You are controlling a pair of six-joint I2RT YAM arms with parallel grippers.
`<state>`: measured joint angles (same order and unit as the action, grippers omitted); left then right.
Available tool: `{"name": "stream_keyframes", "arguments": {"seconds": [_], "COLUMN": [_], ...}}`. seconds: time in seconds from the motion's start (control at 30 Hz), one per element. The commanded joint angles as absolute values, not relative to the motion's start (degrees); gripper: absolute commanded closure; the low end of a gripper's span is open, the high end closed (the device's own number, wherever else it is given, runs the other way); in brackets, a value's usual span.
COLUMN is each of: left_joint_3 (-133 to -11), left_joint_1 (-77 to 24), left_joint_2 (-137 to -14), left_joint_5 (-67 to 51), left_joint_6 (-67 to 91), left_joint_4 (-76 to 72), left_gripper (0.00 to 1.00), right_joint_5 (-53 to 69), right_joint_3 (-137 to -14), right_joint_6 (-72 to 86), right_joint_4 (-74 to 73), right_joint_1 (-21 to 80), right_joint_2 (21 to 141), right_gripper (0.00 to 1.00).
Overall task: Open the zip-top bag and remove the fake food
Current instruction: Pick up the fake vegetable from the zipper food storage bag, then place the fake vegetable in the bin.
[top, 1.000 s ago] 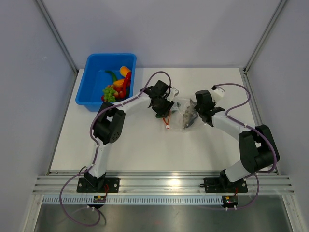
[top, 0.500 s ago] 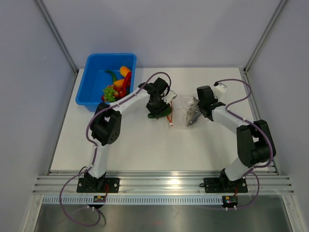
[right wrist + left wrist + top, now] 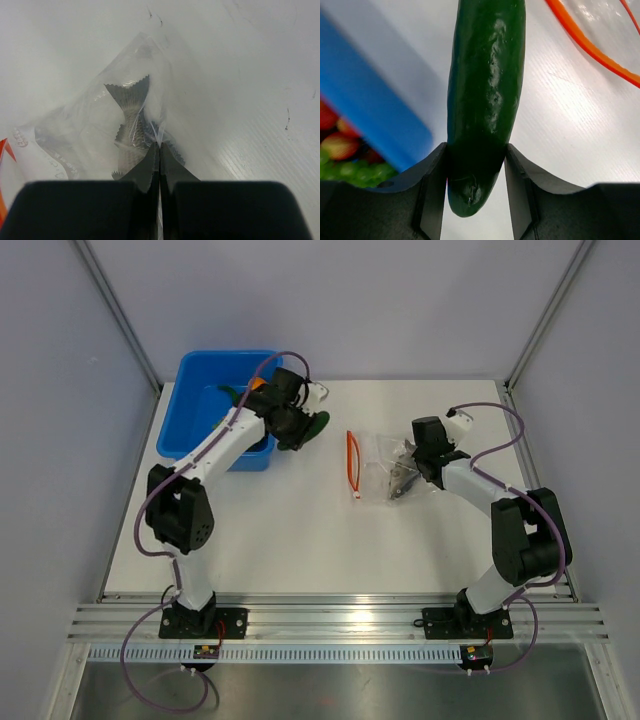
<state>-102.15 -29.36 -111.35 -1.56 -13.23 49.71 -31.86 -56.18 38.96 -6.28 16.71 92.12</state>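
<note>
cucumber was clamped in the left tool beside the blue tub; right tool was pinched closed on the zip-top bag.

White arms with black joints, purple cables, black fingers.

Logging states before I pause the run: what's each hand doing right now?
Left hand: closed, holding the green cucumber.
Right hand: closed, pinching the zip-top bag.

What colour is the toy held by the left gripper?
The cucumber is dark green; left wrist view.
</note>
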Motion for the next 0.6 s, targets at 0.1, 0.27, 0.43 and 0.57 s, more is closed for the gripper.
{"name": "stream_keyframes", "arguments": {"seconds": [0.1,0.27,0.43,0.57], "left_joint_3": [-94.24,-88.69,-84.73,-85.34], "left_joint_1": [-22.42,-15.67,-9.50,-4.33], "left_joint_2": [-97.13,-92.03,-91.31,-93.95], "left_joint_5": [-4.75,-6.23,-4.67,-6.21], "left_joint_6": [-7.04,-3.43,-0.36,2.81], "left_joint_4": [34.57,26.21,17.94,16.09], "left_gripper": [0.97,1.00,1.00,1.00], "right_joint_5": [-30.86,-26.64,-26.63,-27.33], "right_joint_3": [-56.60,-57.04,-55.38,-53.62], "right_joint_6": [36.83,34.46,33.05,33.22], "right_joint_4": [-3.43,-2.11,-2.38,-1.32], "right_joint_1": [16.35,16.26,16.26,16.35], "right_joint_2": [93.43,94.13,91.76,90.35], "right_gripper": [1.00,1.00,1.00,1.00]}}
